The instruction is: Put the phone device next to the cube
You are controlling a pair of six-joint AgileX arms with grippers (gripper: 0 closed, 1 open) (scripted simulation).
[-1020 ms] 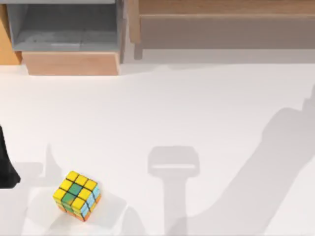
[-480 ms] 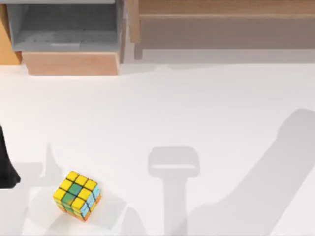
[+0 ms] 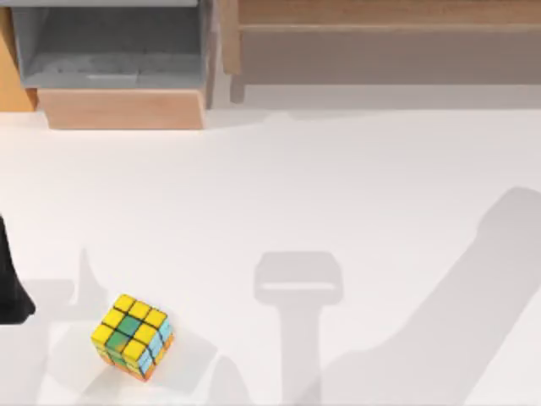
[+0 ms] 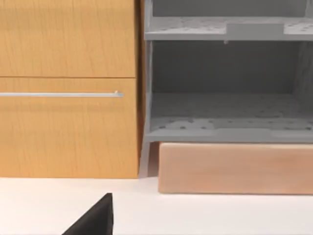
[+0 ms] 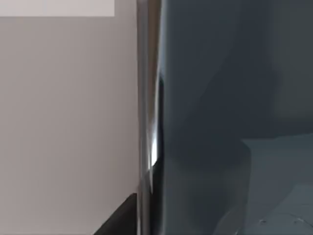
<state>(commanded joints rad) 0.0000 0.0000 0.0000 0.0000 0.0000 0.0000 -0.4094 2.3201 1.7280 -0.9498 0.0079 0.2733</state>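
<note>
Phone device [image 5: 230, 112] sat very close before the right wrist camera, well right of the cube [image 3: 133, 336], probably for pickup; whether the jaws held it couldn't be told. Left arm parked just left of the cube.

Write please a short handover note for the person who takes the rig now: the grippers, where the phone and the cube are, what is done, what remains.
Left arm: parked at the table's left edge; whether its gripper is open or shut cannot be told.
Right gripper: the right wrist view shows the phone device very close, its silver edge and dark screen; a grip cannot be confirmed.
Cube: on the white table, near the front left, nothing beside it.
Done: the phone is not yet next to the cube.
Left: bring the phone over and set it down beside the cube.
</note>
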